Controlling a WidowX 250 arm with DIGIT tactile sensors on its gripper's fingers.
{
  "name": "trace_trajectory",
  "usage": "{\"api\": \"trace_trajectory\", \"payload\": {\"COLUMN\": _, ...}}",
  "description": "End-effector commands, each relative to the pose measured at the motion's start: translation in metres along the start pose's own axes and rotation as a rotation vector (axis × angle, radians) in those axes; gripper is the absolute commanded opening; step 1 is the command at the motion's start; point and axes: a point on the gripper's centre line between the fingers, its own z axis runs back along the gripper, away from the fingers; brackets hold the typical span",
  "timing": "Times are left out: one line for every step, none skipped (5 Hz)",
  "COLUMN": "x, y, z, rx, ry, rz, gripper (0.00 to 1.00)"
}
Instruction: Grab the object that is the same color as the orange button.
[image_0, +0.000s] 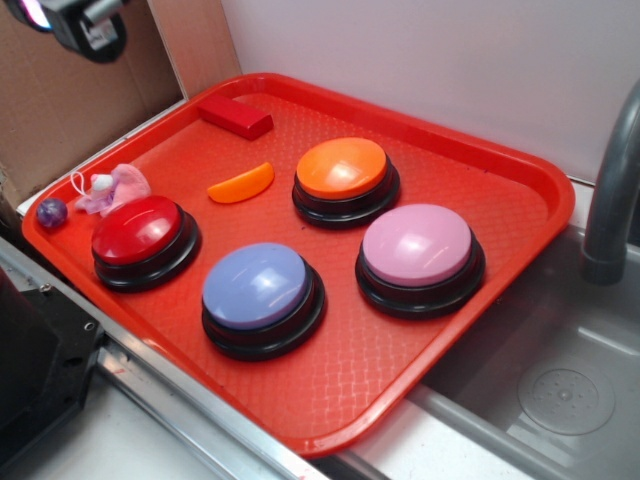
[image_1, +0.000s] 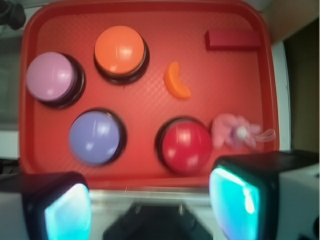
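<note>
Altogether, one red tray (image_0: 520, 190) is seen, set beside a steel sink (image_0: 560, 390) at its right, and everything else is carried on it. Four round push buttons on black bases are counted on the tray: the orange button (image_0: 342, 166) toward the back, a pink button (image_0: 417, 243) to its right, a lavender-blue button (image_0: 256, 285) at the front, and a red button (image_0: 136, 228) at the left. One red rectangular block (image_0: 235, 116) is laid near the tray's far left corner, well apart from the buttons. One pink fluffy trinket (image_0: 112, 188) with a white bead and cord is found just behind the red button, close to it. One small orange crescent-shaped object (image_0: 241, 185) is placed flat on the tray between the orange button and the red button, just left of the orange button and apart from both; in the wrist view it (image_1: 177, 81) is shown to the right of the orange button (image_1: 120, 50). One small purple ball (image_0: 52, 211) is seen at the tray's left edge. The end effector (image_1: 150, 200) is held above the tray's near side, its two fingers (image_1: 235, 197) spread wide with nothing between them.
</note>
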Motion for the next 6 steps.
{"api": "trace_trajectory", "payload": {"x": 0.04, "y": 0.03, "z": -0.066, "rx": -0.011, "ry": -0.095, "rz": -0.074, "gripper": 1.0}}
{"api": "trace_trajectory", "payload": {"x": 0.054, "y": 0.034, "z": -0.106, "rx": 0.001, "ry": -0.114, "rz": -0.065, "gripper": 1.0}}
{"api": "trace_trajectory", "payload": {"x": 0.064, "y": 0.039, "z": -0.135, "rx": 0.023, "ry": -0.107, "rz": -0.124, "gripper": 1.0}}
{"api": "trace_trajectory", "payload": {"x": 0.068, "y": 0.042, "z": -0.153, "rx": 0.018, "ry": -0.106, "rz": -0.195, "gripper": 1.0}}
{"api": "trace_trajectory", "payload": {"x": 0.068, "y": 0.051, "z": -0.168, "rx": 0.042, "ry": -0.081, "rz": -0.214, "gripper": 1.0}}
{"api": "trace_trajectory", "payload": {"x": 0.067, "y": 0.055, "z": -0.176, "rx": 0.05, "ry": -0.07, "rz": -0.196, "gripper": 1.0}}
